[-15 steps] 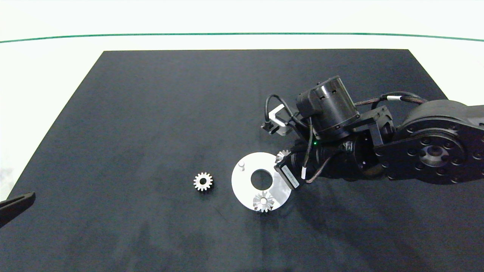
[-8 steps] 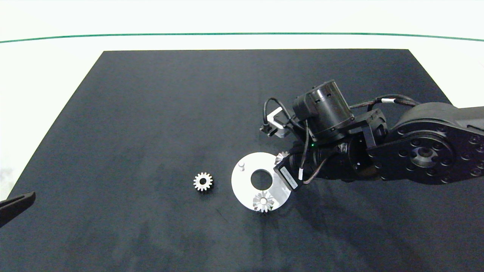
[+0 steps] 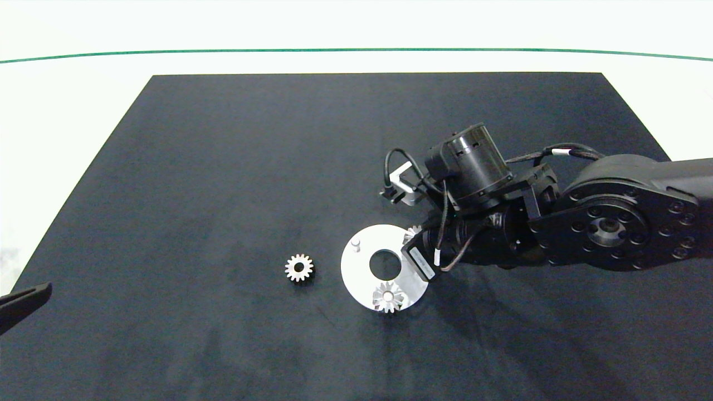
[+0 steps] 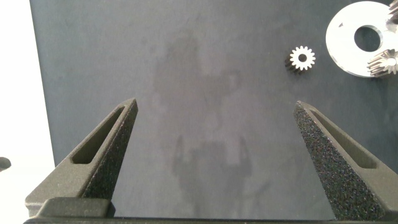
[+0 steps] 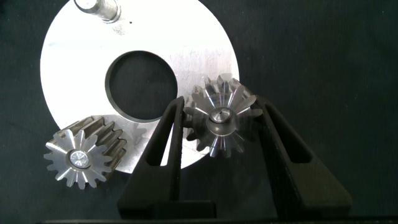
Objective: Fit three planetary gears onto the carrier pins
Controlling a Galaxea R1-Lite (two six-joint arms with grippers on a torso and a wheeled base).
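Note:
The white disc [image 3: 362,273] lies mid-table with its carrier pins. One planetary gear [image 3: 388,297] sits on the near pin. The far-left pin [image 3: 355,243] is bare. A second gear [image 5: 219,115] is on the right pin, whose tip shows in the gear's centre hole. My right gripper [image 5: 221,102] is shut on this gear, one finger on each side. In the head view the right wrist hides most of this gear [image 3: 413,230]. A third gear [image 3: 299,268] lies flat on the mat left of the disc. My left gripper [image 4: 214,109] stands open at the table's left edge, holding nothing.
A black mat [image 3: 223,167] covers the table, with white tabletop around it and a green line [image 3: 356,50] along the far side. The right arm [image 3: 613,228] reaches in over the mat's right part.
The right arm has shifted slightly left, its gripper still over the disc's right pin. The gear in its fingers, the disc and the other gears have kept their places. The left gripper has not moved.

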